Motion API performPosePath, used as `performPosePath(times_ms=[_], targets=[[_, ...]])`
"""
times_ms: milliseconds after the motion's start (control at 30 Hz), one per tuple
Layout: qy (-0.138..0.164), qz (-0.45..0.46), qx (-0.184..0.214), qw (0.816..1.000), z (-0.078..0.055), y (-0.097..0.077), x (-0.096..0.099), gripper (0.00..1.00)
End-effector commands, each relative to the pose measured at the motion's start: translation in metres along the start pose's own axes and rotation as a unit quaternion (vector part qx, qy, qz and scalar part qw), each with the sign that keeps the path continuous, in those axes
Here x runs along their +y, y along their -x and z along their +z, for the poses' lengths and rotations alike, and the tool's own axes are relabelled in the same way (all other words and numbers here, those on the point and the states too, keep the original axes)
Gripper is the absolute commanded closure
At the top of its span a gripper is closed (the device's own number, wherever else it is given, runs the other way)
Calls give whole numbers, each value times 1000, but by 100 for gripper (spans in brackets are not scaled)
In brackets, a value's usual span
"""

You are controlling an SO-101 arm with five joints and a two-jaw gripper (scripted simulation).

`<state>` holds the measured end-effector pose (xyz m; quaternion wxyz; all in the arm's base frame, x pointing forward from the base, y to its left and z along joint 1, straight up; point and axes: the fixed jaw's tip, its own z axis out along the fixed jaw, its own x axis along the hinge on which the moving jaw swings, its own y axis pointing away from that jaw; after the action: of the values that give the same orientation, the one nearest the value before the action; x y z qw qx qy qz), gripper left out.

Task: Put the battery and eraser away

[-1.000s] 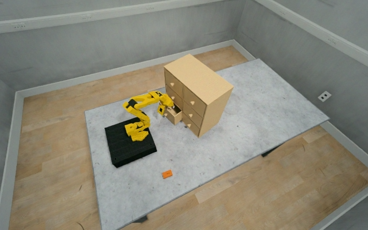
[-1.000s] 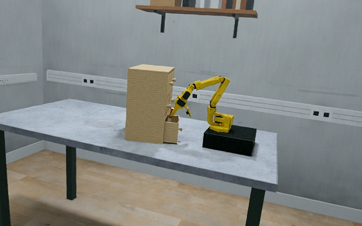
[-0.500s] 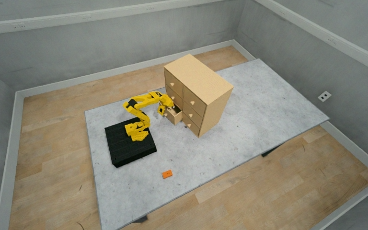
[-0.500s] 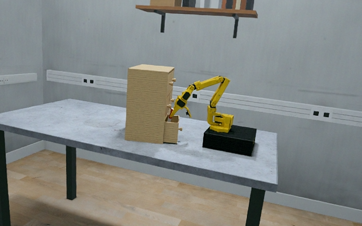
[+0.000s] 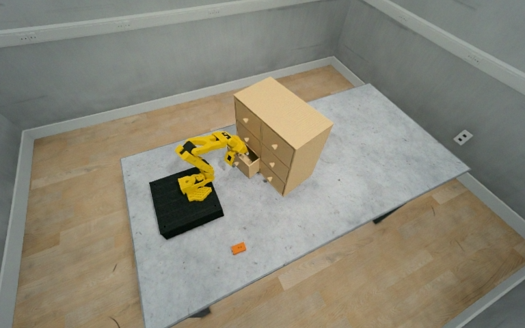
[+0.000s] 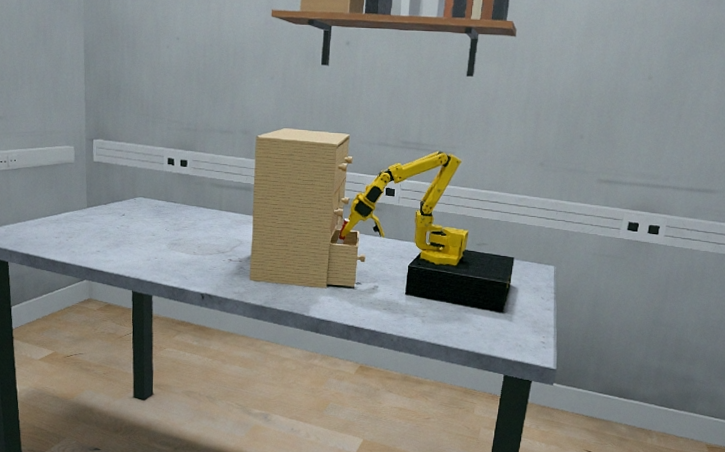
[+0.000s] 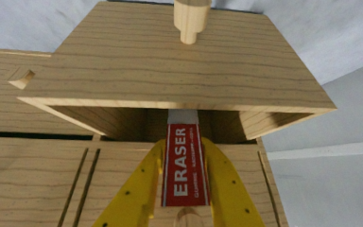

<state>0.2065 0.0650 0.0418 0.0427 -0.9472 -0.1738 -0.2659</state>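
the gripper (image 5: 246, 153) (image 6: 345, 232) (image 7: 184, 144) is holding the eraser (image 6: 344, 224) (image 7: 184, 163) between narrowed fingers, and the white end is pointing down into the open bottom left drawer (image 5: 245, 168) (image 6: 342, 265) (image 7: 175, 71). for a tidy release, the eraser is needing to be inside all four walls; the fingers are wanting just enough opening to free it, then a straight lift, since swinging outward could be dragging the loose drawer off its runners. if it is landing upright, it may be catching on the chest (image 5: 286, 112) (image 6: 293, 210) while the drawer is closing, so it is best lying flat before a gentle, square push on the front, near the knob (image 5: 236, 164) (image 6: 361, 258) (image 7: 191, 16). the bottom right drawer (image 5: 270, 177) (image 7: 28, 104) is sitting shut, and the aaa battery is not showing anywhere, so i am not telling whether it is inside.

farther out, an orange block (image 5: 238, 247) is lying on the mottled grey table (image 5: 348, 193) (image 6: 371, 319) (image 7: 302, 28), well apart from the chest. beyond, a pale plank floor (image 5: 77, 231) (image 6: 255, 417) is running to grey walls (image 5: 193, 65) (image 6: 606, 107), where a wooden shelf (image 6: 393, 23) is carrying a box and books.
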Motion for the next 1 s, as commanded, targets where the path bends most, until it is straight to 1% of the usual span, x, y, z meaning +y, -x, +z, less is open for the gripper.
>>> performPosePath(times_ms=[0,467,967], targets=[[-3,0,-10,1000,3,6,-2,100],[-3,0,-10,1000,3,6,-2,100],[-3,0,-10,1000,3,6,-2,85]])
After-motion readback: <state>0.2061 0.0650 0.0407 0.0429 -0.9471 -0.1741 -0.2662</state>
